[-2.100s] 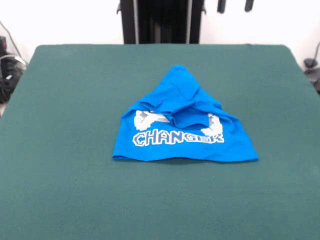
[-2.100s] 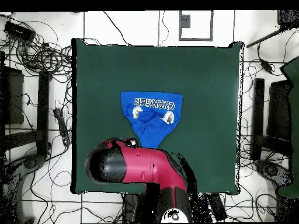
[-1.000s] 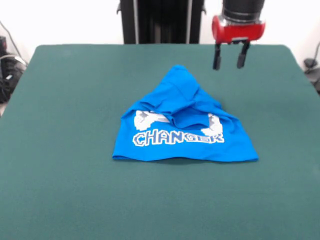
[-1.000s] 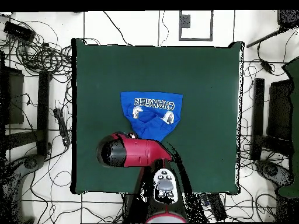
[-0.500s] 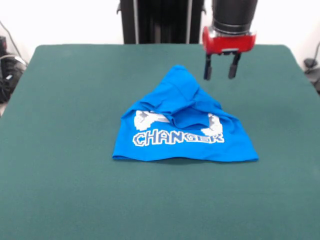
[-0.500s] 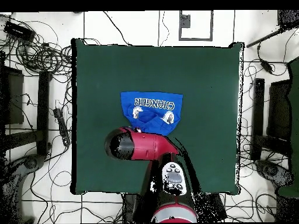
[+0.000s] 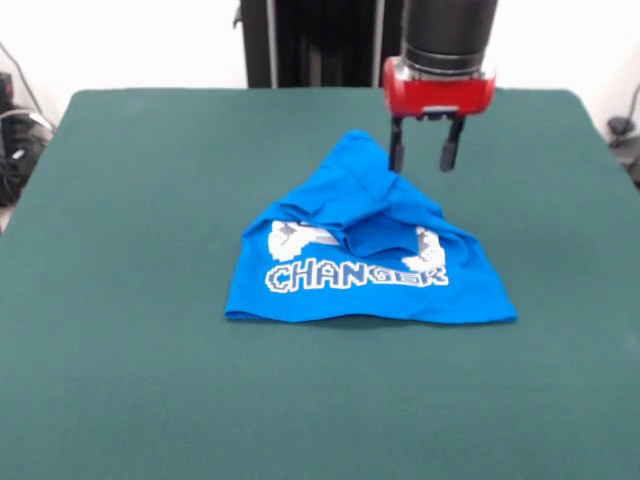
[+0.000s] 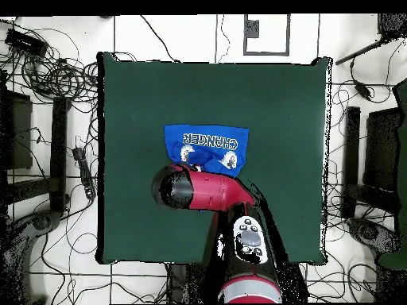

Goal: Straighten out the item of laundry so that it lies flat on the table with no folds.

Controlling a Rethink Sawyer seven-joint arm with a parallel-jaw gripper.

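Observation:
The bright blue T-shirt [image 7: 365, 245] lies crumpled near the middle of the dark green table [image 7: 130, 200]. Its upper part is folded forward over the white print, so only "CHANGER" and parts of the controller show. Its far end bunches into a point. My gripper [image 7: 420, 158] hangs open and empty just above the shirt's far right side, next to that point. In the overhead view the red arm [image 8: 203, 192] covers the shirt's near part, and the shirt [image 8: 208, 143] shows beyond it; the gripper itself is hidden under the arm.
The black pedestal [image 7: 320, 40] stands at the table's far edge. Cables and equipment [image 8: 48, 71] lie on the floor around the table. Green cloth extends wide on all sides of the shirt.
The gripper has come down into the front view from the top right and moved left and lower, toward the shirt's far end. The shirt has not moved.

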